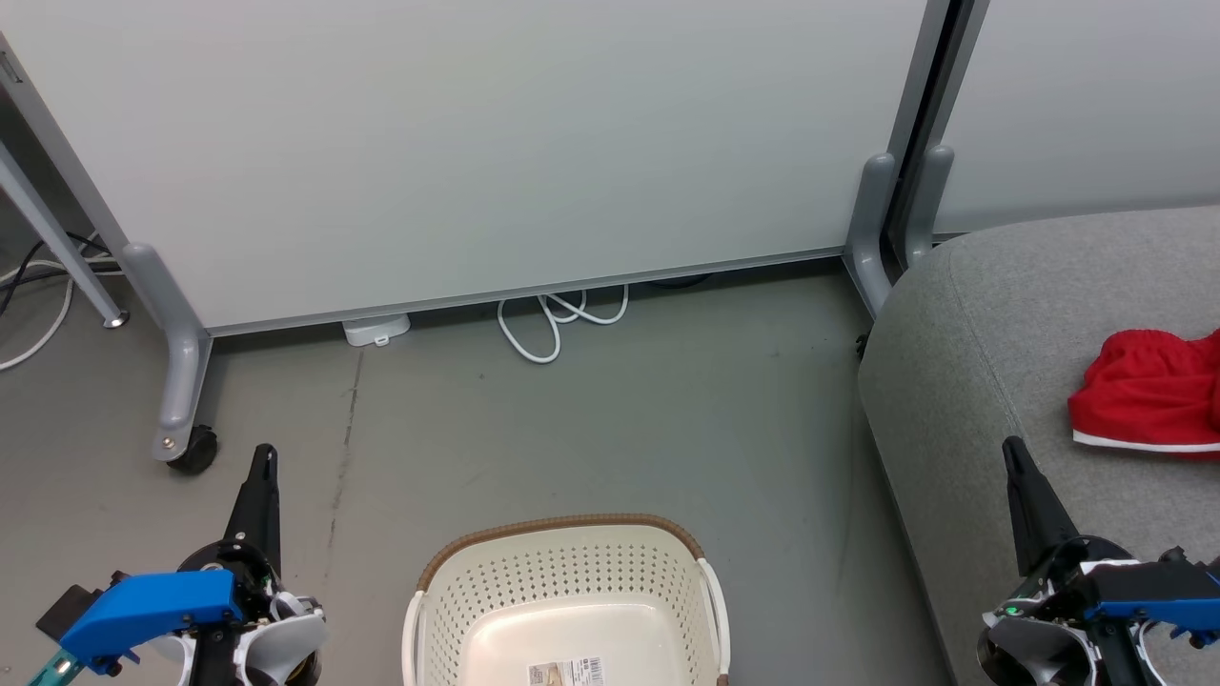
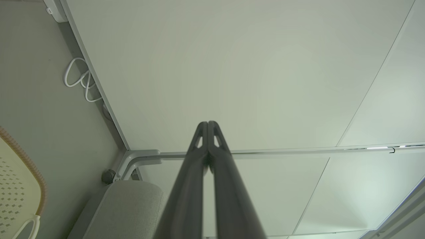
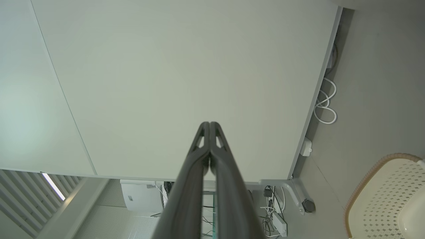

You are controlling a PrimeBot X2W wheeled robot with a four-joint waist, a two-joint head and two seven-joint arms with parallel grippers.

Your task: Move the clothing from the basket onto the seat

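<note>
Red clothing (image 1: 1148, 393) with white stripe trim lies bunched on the grey seat (image 1: 991, 324) at the right. The cream perforated basket (image 1: 562, 572) with a brown rim stands on the floor at the bottom centre, with just a label sticker (image 1: 567, 672) on its floor. My left gripper (image 1: 264, 454) is shut at the lower left, apart from the basket and holding nothing. My right gripper (image 1: 1010, 448) is shut over the seat's front edge, below and left of the clothing, also holding nothing. In the wrist views both finger pairs (image 2: 208, 124) (image 3: 210, 124) meet at the tips, and the basket rim (image 2: 20, 146) (image 3: 372, 172) shows at the side.
A pale partition panel (image 1: 477, 143) on grey wheeled feet (image 1: 181, 400) stands behind the basket. A white cable (image 1: 558, 319) loops on the floor under it, beside a white power strip (image 1: 376, 329). Grey floor (image 1: 620, 429) lies between the basket and the panel.
</note>
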